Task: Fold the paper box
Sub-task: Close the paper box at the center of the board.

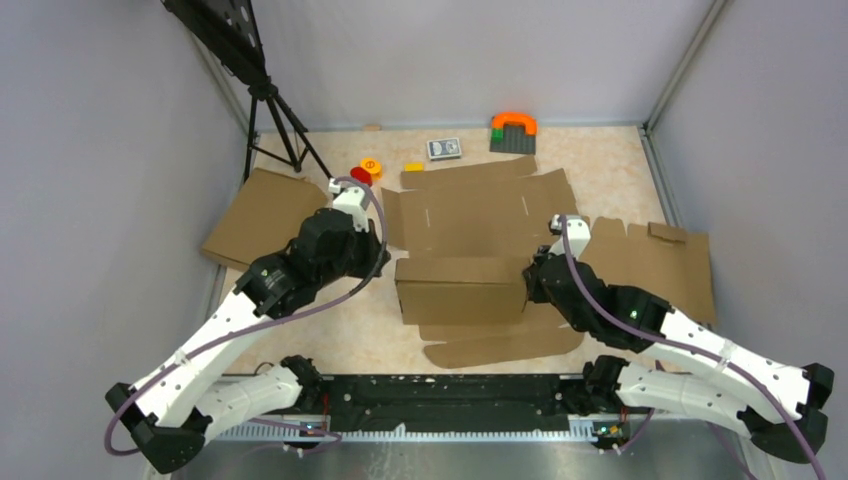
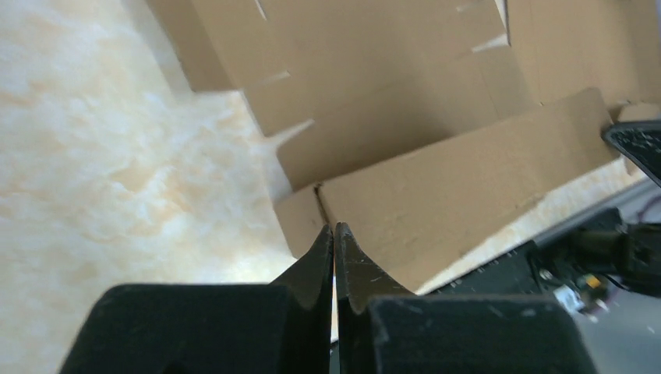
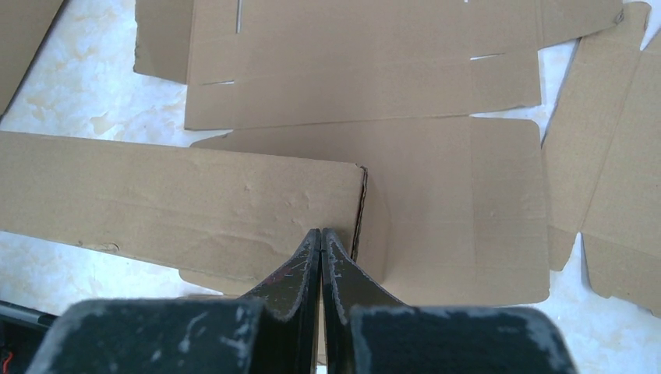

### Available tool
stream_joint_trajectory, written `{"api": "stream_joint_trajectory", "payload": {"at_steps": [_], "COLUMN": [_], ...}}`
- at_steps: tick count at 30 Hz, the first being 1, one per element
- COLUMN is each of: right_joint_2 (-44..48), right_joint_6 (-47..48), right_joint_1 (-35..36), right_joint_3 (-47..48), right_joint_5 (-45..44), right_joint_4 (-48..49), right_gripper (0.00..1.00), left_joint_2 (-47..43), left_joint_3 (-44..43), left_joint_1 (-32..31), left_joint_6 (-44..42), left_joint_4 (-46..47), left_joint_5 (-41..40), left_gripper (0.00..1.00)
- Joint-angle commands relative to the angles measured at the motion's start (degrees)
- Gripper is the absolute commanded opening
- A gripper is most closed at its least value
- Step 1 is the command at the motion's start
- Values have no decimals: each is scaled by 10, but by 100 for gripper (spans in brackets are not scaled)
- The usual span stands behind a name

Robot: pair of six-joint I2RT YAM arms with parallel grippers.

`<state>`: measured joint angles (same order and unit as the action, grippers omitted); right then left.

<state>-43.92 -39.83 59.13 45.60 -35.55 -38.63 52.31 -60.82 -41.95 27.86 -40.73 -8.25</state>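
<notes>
Nearest the arms' bases, a long rounded flap [image 1: 500,345] of the paper box [image 1: 470,215] lies flat on the table [image 1: 330,330]. Just beyond it a separate long, closed cardboard box sits on top of the flat sheet, and the rest of the sheet spreads flat behind it at mid-table.

The left gripper [image 2: 335,234] sits at the closed box's left corner with its fingers pressed together and nothing between them. The right gripper [image 3: 321,238], closed in the same way and empty, meets the closed box's right end. Whether either tip actually touches the cardboard cannot be told.

The step in hand looks like bringing the grippers to both ends of this closed box. It would go best with both closed tips pushing evenly at the two ends, so the closed box stays steady between them rather than bowing or sliding the whole sheet away. Uneven pressure could twist the closed box.

By count there are:
- two arms and two grippers
- one paper box, spread flat
- one long, closed cardboard box on top of it
- one plain cardboard slab [image 1: 262,215], well apart to the left
- one more cut cardboard sheet [image 1: 665,265] to the right, just beside the right arm

Farther back:
- one pair of red and yellow discs [image 1: 366,170]
- one small yellow piece [image 1: 413,166]
- one pack of cards [image 1: 445,148]
- one orange, green and grey toy [image 1: 513,130]
- one black tripod [image 1: 275,110] in the far left corner
</notes>
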Motion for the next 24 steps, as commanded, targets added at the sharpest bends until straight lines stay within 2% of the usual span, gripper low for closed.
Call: {"api": "stream_joint_trajectory", "payload": {"at_steps": [1, 5, 9, 12, 24], "right_joint_2": [-17, -18, -17, -18, -24], "right_joint_6": [9, 8, 8, 8, 8], "right_joint_1": [3, 2, 2, 2, 3], "right_joint_3": [6, 6, 7, 7, 4], "right_joint_5": [23, 23, 24, 24, 27], "right_joint_4": [-43, -44, -43, -43, -37], "right_gripper": [0, 0, 0, 0, 0], "left_joint_2": [8, 0, 32, 43, 34], "left_joint_3": [6, 9, -8, -9, 72], "left_joint_1": [6, 7, 7, 7, 8], "left_joint_6": [53, 49, 49, 54, 83], "left_joint_4": [20, 35, 10, -6, 17], "left_joint_5": [100, 106, 127, 106, 100], "left_gripper": [0, 0, 0, 0, 0]}}
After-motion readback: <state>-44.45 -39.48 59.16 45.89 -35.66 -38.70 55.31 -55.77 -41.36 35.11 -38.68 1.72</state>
